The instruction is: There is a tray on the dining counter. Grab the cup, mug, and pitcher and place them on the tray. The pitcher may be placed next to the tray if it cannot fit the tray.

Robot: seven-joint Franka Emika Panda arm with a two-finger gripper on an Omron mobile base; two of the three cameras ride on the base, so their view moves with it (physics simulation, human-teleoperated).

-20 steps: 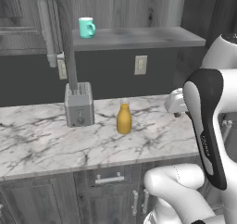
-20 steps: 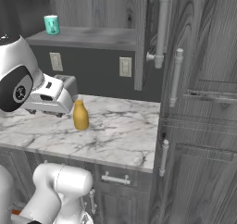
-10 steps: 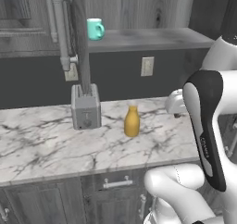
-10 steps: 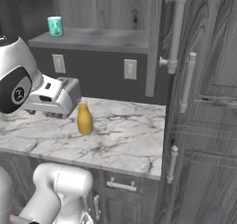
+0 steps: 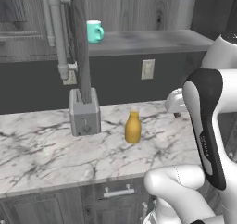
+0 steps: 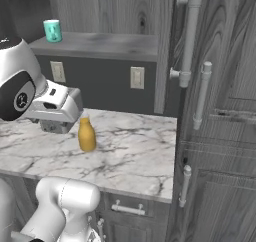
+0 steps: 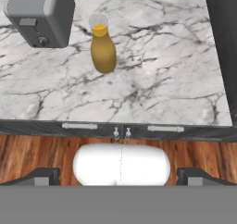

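Marble worktop, lower half of the left base view: grey toaster left of centre, pitcher upright just right of it, apart; mug on the dark shelf, upper left. Gripper, bottom of the hand view, jaws spread wide, holding nothing, well short of the pitcher. Risk: a careless reach could tip the narrow-necked pitcher or clip the toaster; since the earlier frame the whole scene has slid right in the left base view, the base having driven.

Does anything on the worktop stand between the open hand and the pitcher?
Nothing visible does. The pitcher stands upright and alone on the marble worktop; the toaster sits off to one side, apart from it. The hand is open.
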